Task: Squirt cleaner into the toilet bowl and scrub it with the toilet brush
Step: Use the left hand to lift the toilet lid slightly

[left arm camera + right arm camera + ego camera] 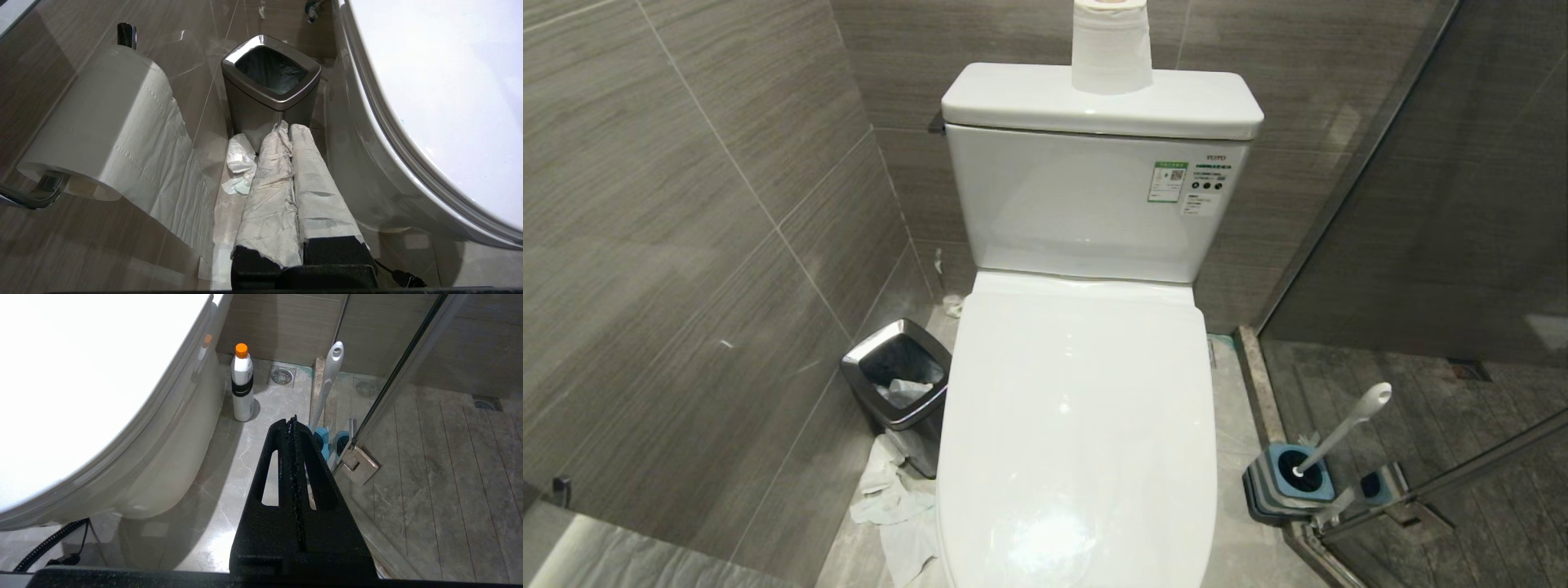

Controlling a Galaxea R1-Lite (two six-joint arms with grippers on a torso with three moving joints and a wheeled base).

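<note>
Jaws of both the left gripper (286, 130) and the right gripper (292, 424) are seen pressed together with nothing held, parked low beside the toilet bowl (1078, 441). Its lid is down, so it is judged that it must be lifted first. The toilet brush (1343, 429) is stood in its holder (1290, 482) on the floor to the right, where the handle's upper end is best gripped.

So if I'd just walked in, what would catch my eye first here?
The white toilet with its lid shut fills the middle, a paper roll standing on its tank. On the robot's right the toilet brush leans in its blue holder by the glass door; on its left sits a steel bin with crumpled tissue on the floor beside it.
</note>
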